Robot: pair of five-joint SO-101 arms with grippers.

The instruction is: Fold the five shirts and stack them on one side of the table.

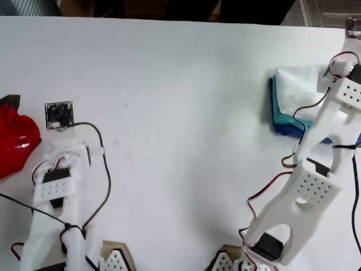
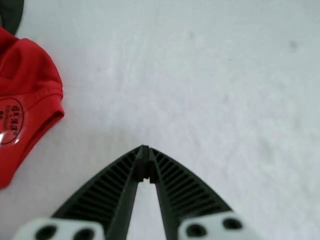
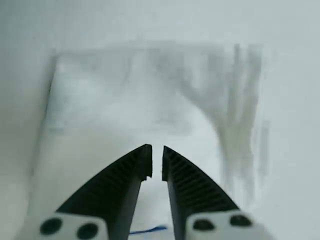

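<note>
The left arm (image 1: 53, 195) and right arm (image 1: 307, 189) are white perforated plastic, with red and black cables (image 1: 108, 178) alongside. The jaws are black, ribbed and tapering; behind them sit white mounts (image 2: 205, 229) with screw holes.

The table (image 1: 180, 68) is plain white. The red shirt (image 1: 14, 138) carries a dark round print. In the stack, the white shirt (image 1: 299, 84) tops a teal shirt (image 1: 274, 104) and a blue shirt (image 1: 286, 129). The left gripper (image 2: 144, 162) and right gripper (image 3: 157, 162) are black and ribbed.

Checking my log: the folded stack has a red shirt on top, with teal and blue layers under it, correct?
No: the top shirt is white, not red, with a teal layer and a blue layer under it. The high view shows this; the red shirt lies bunched apart from them.
</note>
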